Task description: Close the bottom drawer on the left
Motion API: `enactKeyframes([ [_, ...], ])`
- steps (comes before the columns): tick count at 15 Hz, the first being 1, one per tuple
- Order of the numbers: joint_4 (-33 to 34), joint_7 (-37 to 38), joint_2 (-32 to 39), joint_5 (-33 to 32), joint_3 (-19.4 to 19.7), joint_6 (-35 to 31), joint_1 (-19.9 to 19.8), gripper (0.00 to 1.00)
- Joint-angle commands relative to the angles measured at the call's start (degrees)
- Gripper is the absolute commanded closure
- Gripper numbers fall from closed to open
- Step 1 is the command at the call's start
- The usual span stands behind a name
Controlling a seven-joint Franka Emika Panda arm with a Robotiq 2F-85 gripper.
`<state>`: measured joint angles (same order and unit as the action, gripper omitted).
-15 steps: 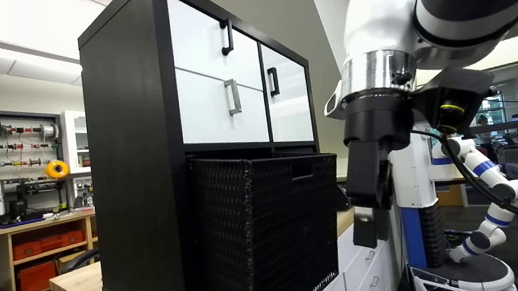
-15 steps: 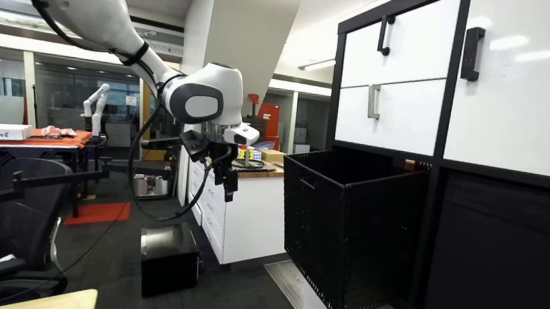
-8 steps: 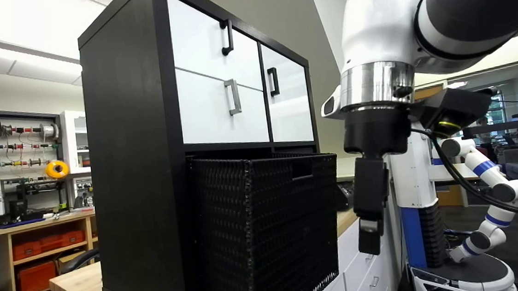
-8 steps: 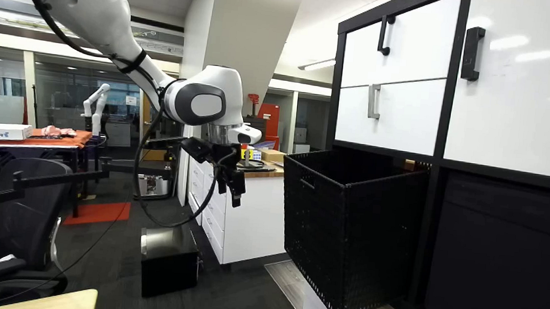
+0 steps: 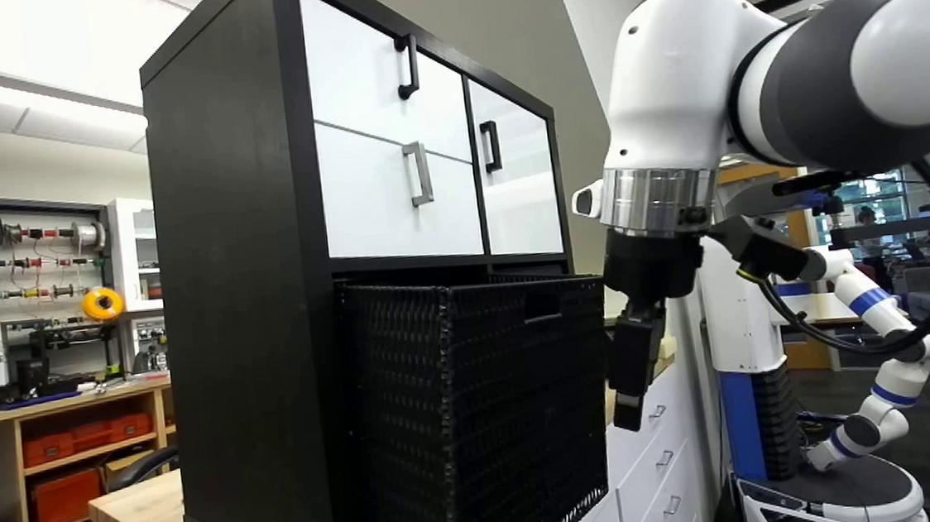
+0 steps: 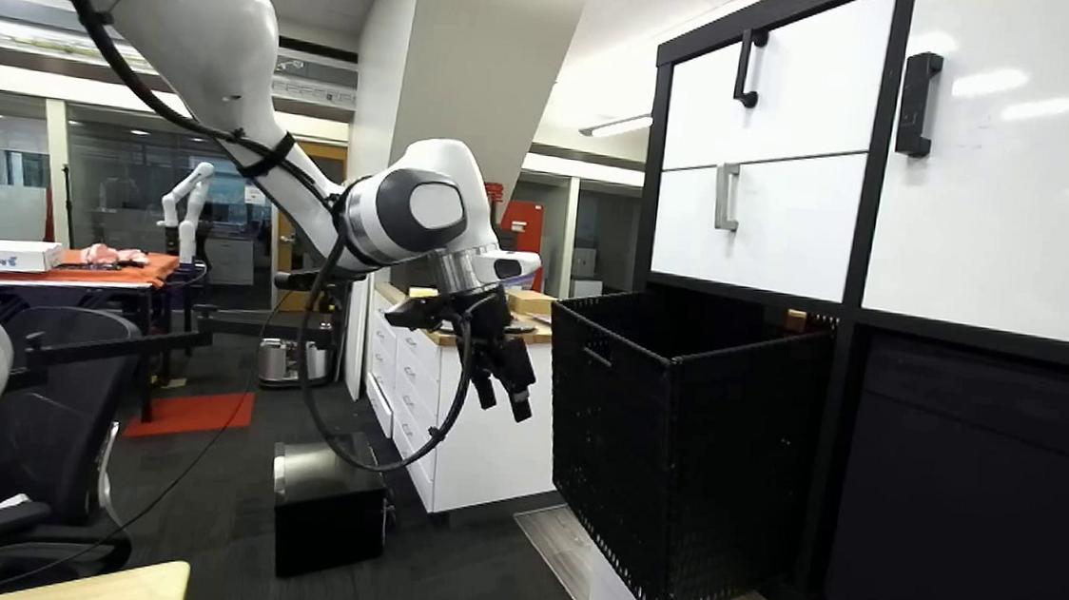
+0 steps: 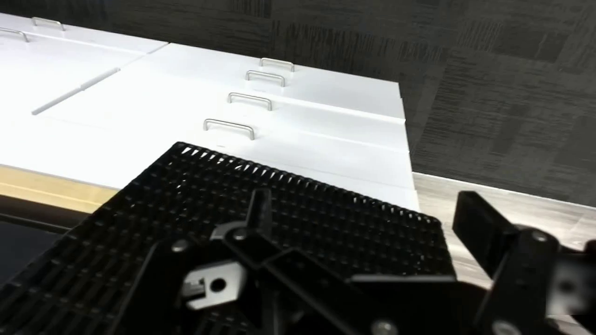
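I have the black woven drawer [image 6: 684,455] standing well out at the lower left of the dark cabinet [image 5: 235,296], which sits on the wooden bench [image 5: 140,504]. My claw [image 6: 505,405] hangs tilted in front of the drawer, apart from it in an exterior view; the wrist view shows me its fingers [image 7: 478,228] spread.

One cabinet [image 5: 235,296] is bearing three handles [image 6: 913,106] in both exterior views, two black and one grey, on three white fronts [image 6: 1028,205]. One basket [image 6: 614,440] is showing. One gripper [image 7: 365,209] is presenting two fingers [image 7: 482,230]. Six wire pulls [image 7: 229,123] are showing in the wrist view. In an exterior view one box [image 6: 4,255] is resting by the near edge of one orange-covered table [image 6: 160,268].
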<state>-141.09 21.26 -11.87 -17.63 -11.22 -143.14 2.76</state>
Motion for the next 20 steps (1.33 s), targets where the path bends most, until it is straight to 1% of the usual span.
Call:
enactKeyframes([
  [1,0.31,8.09,1.36,-8.95,-0.39,-4.53,-3.82,0.00],
  [6,2.21,18.85,4.10,-22.00,0.26,-9.15,-7.82,0.00],
  [7,2.80,21.30,4.91,-24.34,-0.14,-9.68,-8.92,0.00],
  [10,5.71,28.57,7.75,-30.06,-0.18,-9.38,-10.18,0.00],
  [15,11.66,37.76,13.27,-36.86,0.20,-9.01,-9.85,0.00],
  [17,14.24,39.63,15.56,-39.69,0.54,-9.06,-9.65,0.00],
  [20,18.57,40.33,18.81,-43.10,0.96,-9.27,-9.54,0.00],
])
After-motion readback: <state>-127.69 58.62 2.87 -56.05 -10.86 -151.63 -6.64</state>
